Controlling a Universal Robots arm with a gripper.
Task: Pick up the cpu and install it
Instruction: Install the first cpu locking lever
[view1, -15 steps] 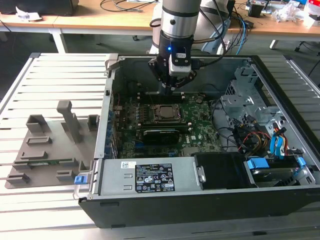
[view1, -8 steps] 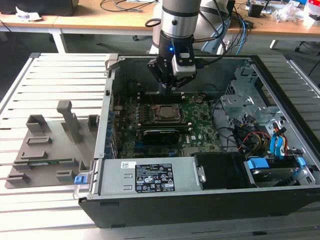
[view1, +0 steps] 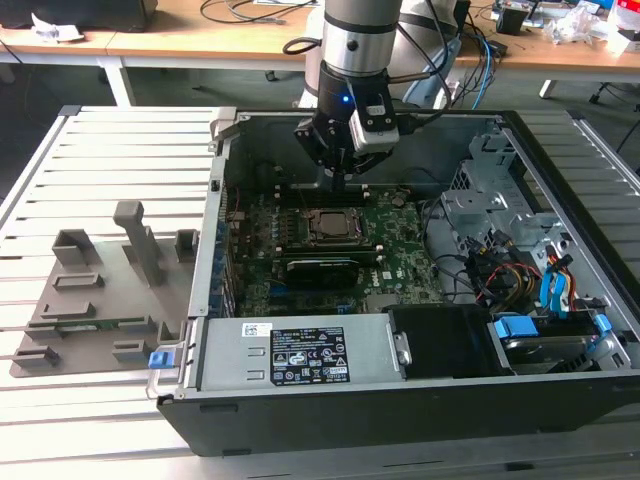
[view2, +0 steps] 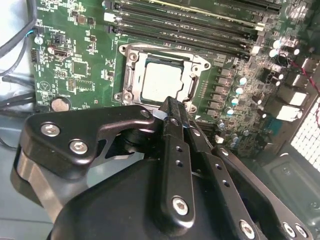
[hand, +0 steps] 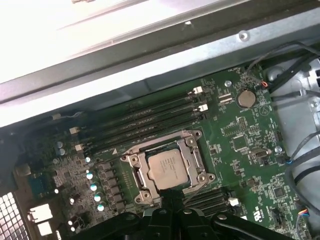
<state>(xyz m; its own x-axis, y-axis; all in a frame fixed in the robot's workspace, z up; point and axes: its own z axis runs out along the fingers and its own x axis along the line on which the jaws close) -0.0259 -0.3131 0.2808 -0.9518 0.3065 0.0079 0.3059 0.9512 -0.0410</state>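
The cpu (view1: 328, 226), a small square chip with a silvery top, lies flat inside the metal-framed socket (view2: 131, 56) on the green motherboard (view1: 405, 240). It also shows in both wrist views (view2: 162, 82) (hand: 167, 169). My gripper (view1: 340, 180) hangs just above the socket's far edge, inside the open computer case. In both wrist views its black fingertips (view2: 169, 104) (hand: 172, 196) press together with nothing between them, a short way off the chip's near edge and not touching it.
The open computer case (view1: 215, 200) lies on a slatted table. Memory slots (hand: 145, 125) run beside the socket. A power supply (view1: 300, 355) sits at the front, with drive bays and cables (view1: 540, 280) at the exterior view's right. A grey fixture plate (view1: 90, 300) lies at its left.
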